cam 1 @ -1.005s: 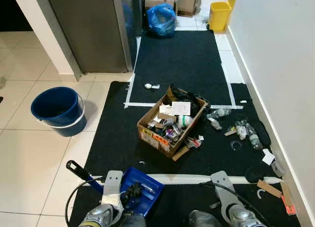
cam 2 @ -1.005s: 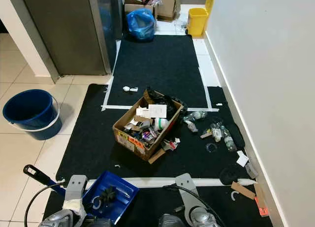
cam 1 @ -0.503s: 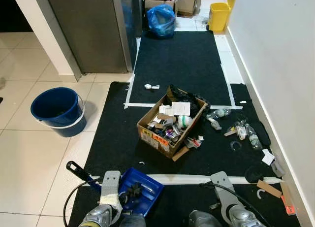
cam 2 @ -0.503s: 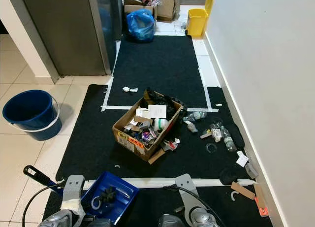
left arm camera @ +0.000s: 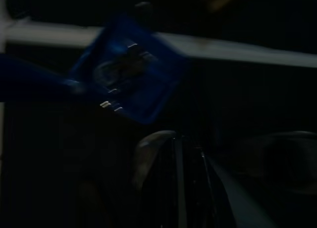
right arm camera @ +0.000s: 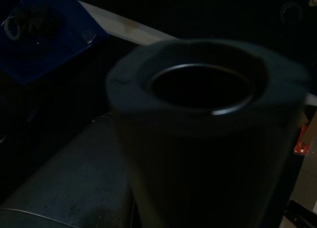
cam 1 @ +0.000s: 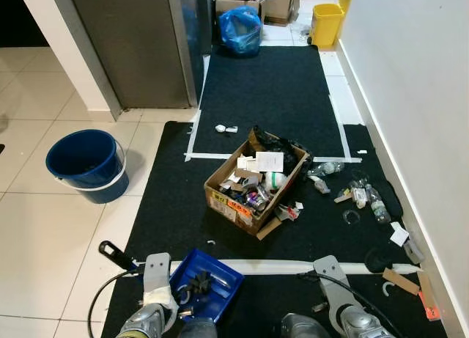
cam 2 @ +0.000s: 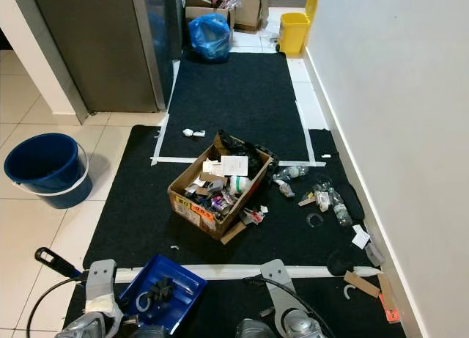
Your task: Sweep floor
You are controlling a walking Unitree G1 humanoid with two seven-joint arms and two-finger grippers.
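blue dustpan (cam 1: 207,284) | on black mat (cam 1: 176,213) | beside left arm (cam 1: 150,309)

Blue bucket (cam 1: 86,164) on tiles, perhaps a yellow bin (cam 1: 326,23) beyond

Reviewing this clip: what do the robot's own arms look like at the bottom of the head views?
Both arms are silver-grey metal with rounded cylindrical segments and flat grey bracket plates on top. The left arm has a pale tape-like wrap below its bracket and a black cable looping off its outer side. The right arm has a black cable curving across its bracket. The dark wrist views add a smooth grey tube.
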